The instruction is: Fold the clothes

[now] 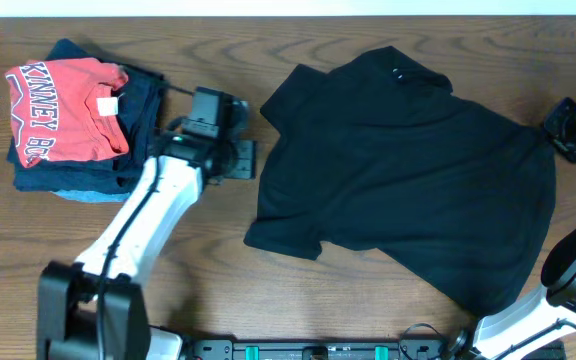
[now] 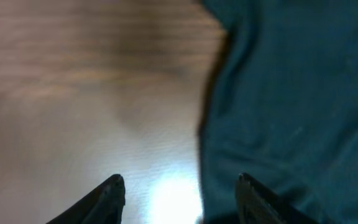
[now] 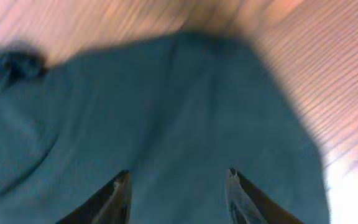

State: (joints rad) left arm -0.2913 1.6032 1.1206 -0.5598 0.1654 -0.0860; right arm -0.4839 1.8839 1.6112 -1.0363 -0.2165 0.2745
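Both grippers are spread, pinching nothing. The black garment point(image 1: 408, 170) lies flat mid-table. The left gripper point(image 2: 179, 182) sits just off its left edge and the right gripper point(image 3: 178, 175) hovers over its right side.

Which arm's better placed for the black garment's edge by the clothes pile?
Left, likely: left gripper, open, sits at that edge of the black garment; right gripper is on its far side.
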